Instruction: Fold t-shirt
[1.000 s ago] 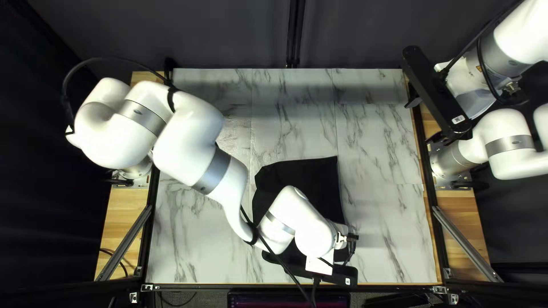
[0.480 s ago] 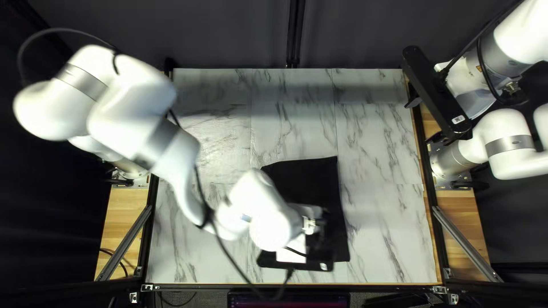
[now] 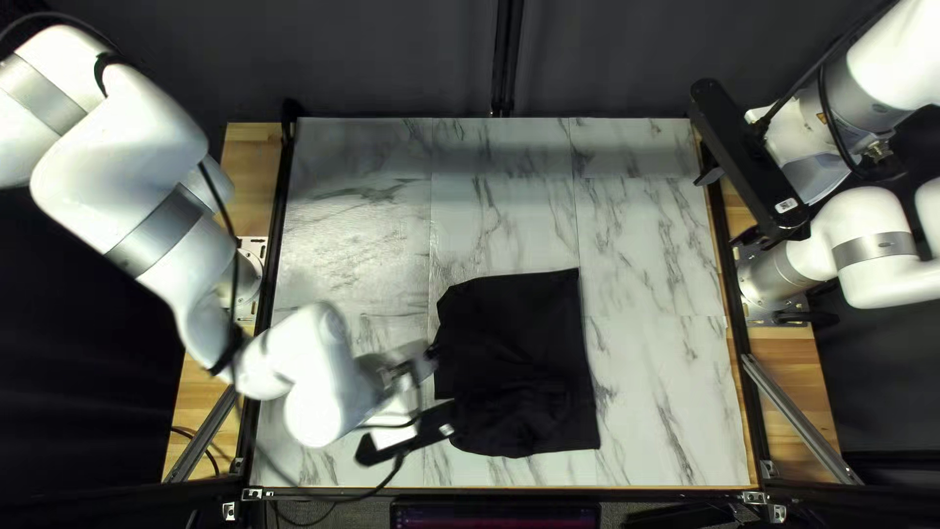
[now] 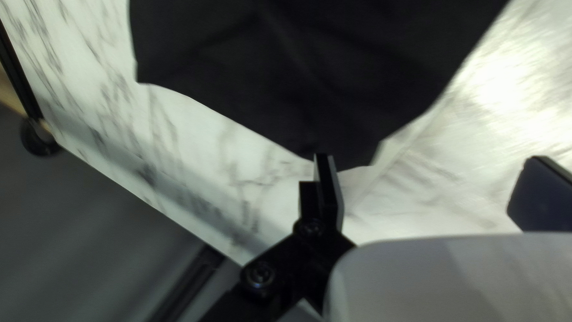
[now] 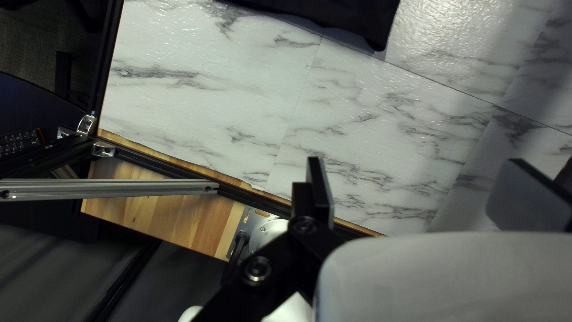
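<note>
So the black t-shirt is flat-ish on the marble table, rumpled toward the near edge, with the left gripper spread apart by its left side, probably to avoid snagging cloth, and the right gripper, also spread, well away, likely leaving room.

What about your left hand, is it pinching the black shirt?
No, my left gripper is open, its fingers wide apart with tabletop showing between them, and the black shirt lies ahead.
</note>
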Tool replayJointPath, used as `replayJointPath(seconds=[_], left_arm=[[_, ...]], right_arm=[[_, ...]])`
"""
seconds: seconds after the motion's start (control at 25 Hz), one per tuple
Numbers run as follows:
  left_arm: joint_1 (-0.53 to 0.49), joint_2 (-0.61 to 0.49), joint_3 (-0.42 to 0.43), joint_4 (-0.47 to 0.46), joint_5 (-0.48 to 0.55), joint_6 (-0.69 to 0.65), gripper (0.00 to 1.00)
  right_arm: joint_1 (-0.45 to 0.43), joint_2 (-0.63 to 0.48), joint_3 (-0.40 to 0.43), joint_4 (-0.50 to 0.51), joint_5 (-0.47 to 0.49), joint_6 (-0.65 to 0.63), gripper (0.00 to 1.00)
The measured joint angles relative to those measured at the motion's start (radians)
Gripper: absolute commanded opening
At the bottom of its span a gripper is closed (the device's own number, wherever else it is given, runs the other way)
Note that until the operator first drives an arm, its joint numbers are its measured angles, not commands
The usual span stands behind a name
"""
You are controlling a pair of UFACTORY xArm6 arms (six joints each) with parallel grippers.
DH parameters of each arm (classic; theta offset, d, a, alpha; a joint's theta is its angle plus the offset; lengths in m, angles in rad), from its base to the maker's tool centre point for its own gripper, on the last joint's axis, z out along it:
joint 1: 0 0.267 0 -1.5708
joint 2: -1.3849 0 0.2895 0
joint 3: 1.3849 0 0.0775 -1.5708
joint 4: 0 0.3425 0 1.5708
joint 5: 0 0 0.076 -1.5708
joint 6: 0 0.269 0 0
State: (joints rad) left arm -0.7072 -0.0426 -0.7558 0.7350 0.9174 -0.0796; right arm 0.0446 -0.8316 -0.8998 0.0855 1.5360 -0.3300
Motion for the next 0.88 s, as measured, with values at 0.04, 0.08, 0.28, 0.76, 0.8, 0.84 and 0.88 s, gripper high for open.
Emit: replayJointPath(seconds=[0.04, 0.08, 0.28, 0.76, 0.8, 0.84, 0.88], left_arm=[[-0.033, 0.013, 0.003, 0.017, 0.004, -0.063, 1.0], [-0.065, 0.035, 0.0, 0.034, 0.01, -0.121, 1.0], [-0.164, 0.156, -0.052, 0.109, 0.037, -0.367, 1.0], [-0.044, 0.258, -0.136, 0.252, -0.034, -0.446, 1.0], [-0.036, 0.274, -0.146, 0.256, -0.043, -0.448, 1.0], [-0.03, 0.289, -0.156, 0.258, -0.05, -0.451, 1.0], [-0.025, 0.303, -0.166, 0.259, -0.055, -0.457, 1.0]], right_arm=[[0.0, 0.0, 0.0, 0.0, 0.0, 0.0, 1.0], [0.0, 0.0, 0.0, 0.0, 0.0, 0.0, 1.0], [0.0, 0.0, 0.0, 0.0, 0.0, 0.0, 1.0], [0.0, 0.0, 0.0, 0.0, 0.0, 0.0, 1.0], [0.0, 0.0, 0.0, 0.0, 0.0, 0.0, 1.0], [0.0, 0.0, 0.0, 0.0, 0.0, 0.0, 1.0], [0.0, 0.0, 0.0, 0.0, 0.0, 0.0, 1.0]])
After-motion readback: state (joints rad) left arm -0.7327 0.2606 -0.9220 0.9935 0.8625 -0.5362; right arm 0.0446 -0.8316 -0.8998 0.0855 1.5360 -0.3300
